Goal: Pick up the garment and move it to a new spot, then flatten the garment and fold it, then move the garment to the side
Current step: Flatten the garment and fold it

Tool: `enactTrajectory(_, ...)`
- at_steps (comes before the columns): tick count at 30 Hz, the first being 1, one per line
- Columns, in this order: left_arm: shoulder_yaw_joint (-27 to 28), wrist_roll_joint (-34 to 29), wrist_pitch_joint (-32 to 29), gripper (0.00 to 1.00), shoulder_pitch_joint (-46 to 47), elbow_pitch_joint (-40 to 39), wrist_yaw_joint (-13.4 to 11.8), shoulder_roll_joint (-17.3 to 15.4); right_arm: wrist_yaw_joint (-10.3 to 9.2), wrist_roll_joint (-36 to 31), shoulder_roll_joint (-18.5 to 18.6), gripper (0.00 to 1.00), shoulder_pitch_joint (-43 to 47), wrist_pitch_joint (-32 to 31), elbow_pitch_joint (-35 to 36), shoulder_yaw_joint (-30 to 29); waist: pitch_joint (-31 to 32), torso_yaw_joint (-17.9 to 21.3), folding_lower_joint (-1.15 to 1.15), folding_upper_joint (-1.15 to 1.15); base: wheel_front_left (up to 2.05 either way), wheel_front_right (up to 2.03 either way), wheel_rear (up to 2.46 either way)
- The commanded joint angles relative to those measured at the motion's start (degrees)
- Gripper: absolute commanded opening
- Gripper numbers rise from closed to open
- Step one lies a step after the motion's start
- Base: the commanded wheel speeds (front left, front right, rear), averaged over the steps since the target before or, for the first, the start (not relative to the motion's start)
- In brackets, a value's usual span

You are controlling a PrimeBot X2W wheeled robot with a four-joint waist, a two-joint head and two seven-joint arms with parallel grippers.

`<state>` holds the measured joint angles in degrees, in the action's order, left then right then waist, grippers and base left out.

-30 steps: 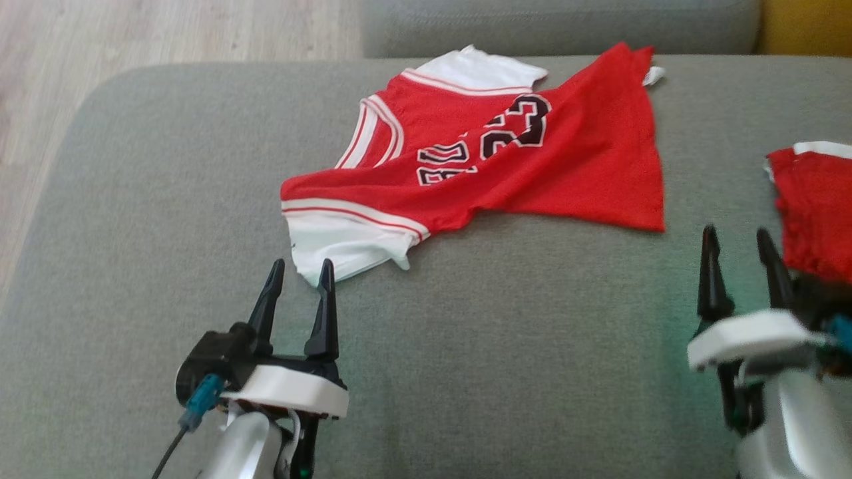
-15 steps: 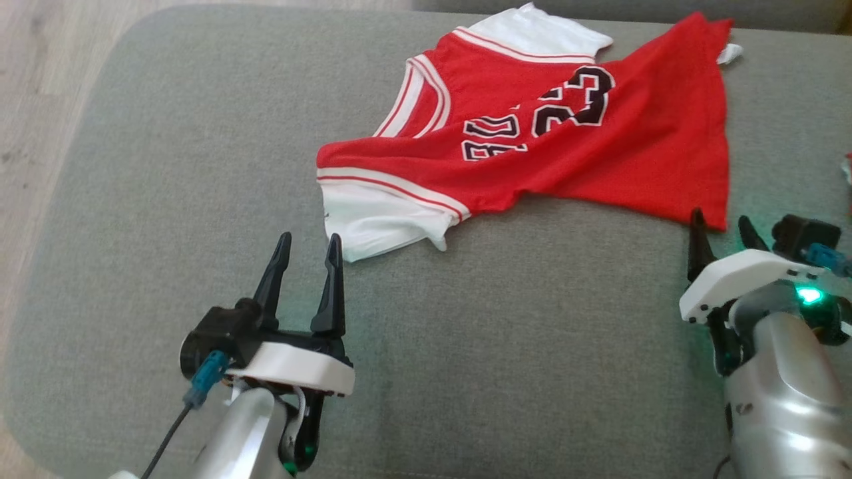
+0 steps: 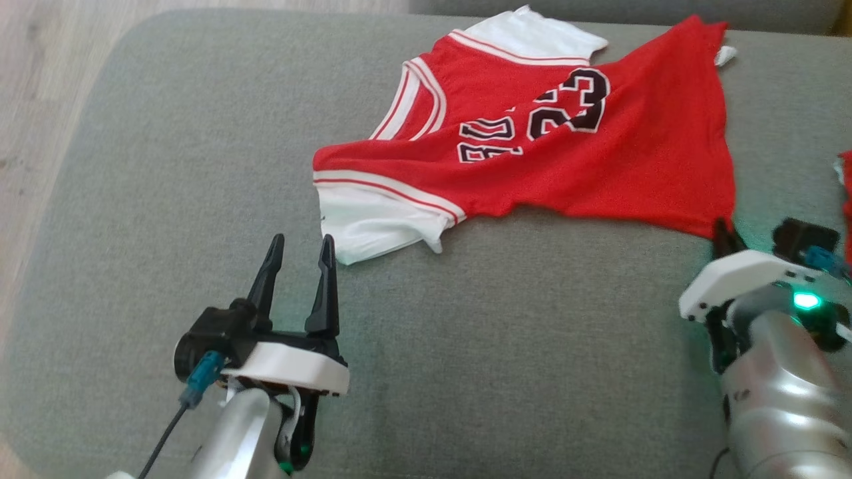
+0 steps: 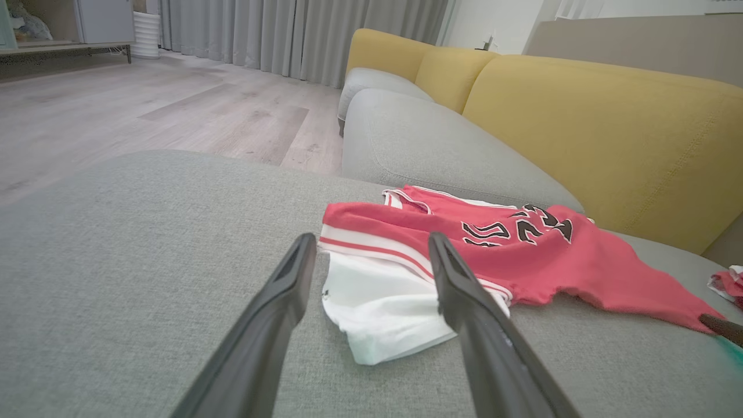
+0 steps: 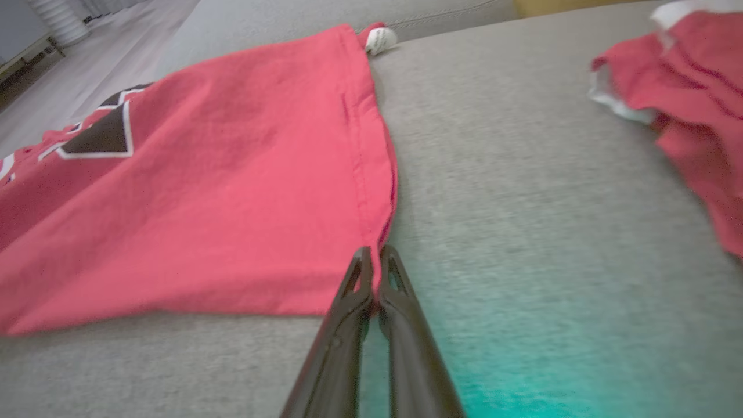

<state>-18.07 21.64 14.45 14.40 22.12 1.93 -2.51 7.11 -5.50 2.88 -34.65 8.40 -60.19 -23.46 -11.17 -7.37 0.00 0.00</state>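
Note:
The garment (image 3: pixel 566 166) is a red jersey with white sleeves and black number print, lying crumpled on the grey sofa seat (image 3: pixel 466 346). My right gripper (image 3: pixel 722 233) is at the jersey's near right hem corner. In the right wrist view the right gripper (image 5: pixel 374 258) is shut, with the corner of the garment (image 5: pixel 232 203) pinched between its tips. My left gripper (image 3: pixel 299 247) stands open just short of the white sleeve (image 3: pixel 373 223), not touching it. The left wrist view has the left gripper (image 4: pixel 371 247) open, with the garment (image 4: pixel 551 255) lying beyond the sleeve.
A second red and white piece of clothing (image 3: pixel 845 193) lies at the seat's right edge, close to my right arm, and shows as the crumpled clothing (image 5: pixel 685 98) in the right wrist view. Yellow back cushions (image 4: pixel 609 128) rise behind. Wooden floor (image 3: pixel 40 100) lies past the seat's left edge.
The head camera has shifted, so the whole picture moved. My right gripper reached the jersey's hem corner and went from open to shut on it. The left gripper stayed open.

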Motion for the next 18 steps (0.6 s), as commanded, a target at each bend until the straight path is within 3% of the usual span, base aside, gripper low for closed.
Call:
enactTrajectory(1, 2.2, -0.5, 0.5, 1.00, 1.8, -1.4, -0.2, -0.4, 0.37, -0.8, 0.0, 0.00, -0.2, 0.7, 0.8, 0.2, 0.6, 0.6, 0.00, 0.00, 0.00, 0.00, 0.00)
enactTrajectory(10, 3.3, -0.7, 0.5, 1.00, -0.2, -0.8, 0.0, -0.4, 0.37, -4.7, 0.0, 0.02, 4.2, 2.1, 5.5, -5.6, 4.0, 3.7, 0.00, 0.00, 0.00, 0.00, 0.00)
enactTrajectory(11, 3.4, -0.7, 0.5, 1.00, -0.4, -0.7, 0.0, -0.4, 0.37, -4.4, 0.0, 0.84, 4.4, 2.5, 5.8, -5.1, 4.3, 4.0, 0.00, 0.00, 0.00, 0.00, 0.00)
enactTrajectory(12, 3.5, -0.7, 0.5, 1.00, -0.5, -0.6, 0.0, -0.4, 0.37, -3.7, 0.0, 1.00, 4.5, 2.7, 5.8, -4.5, 4.6, 4.3, 0.00, 0.00, 0.00, 0.00, 0.00)
enactTrajectory(18, 4.0, -0.7, 0.5, 1.00, -1.2, -0.1, 0.1, -0.5, 0.37, 0.4, 0.0, 1.00, 5.6, 5.6, 10.0, 2.7, 6.3, 5.9, 0.00, 0.00, 0.00, 0.00, 0.00)
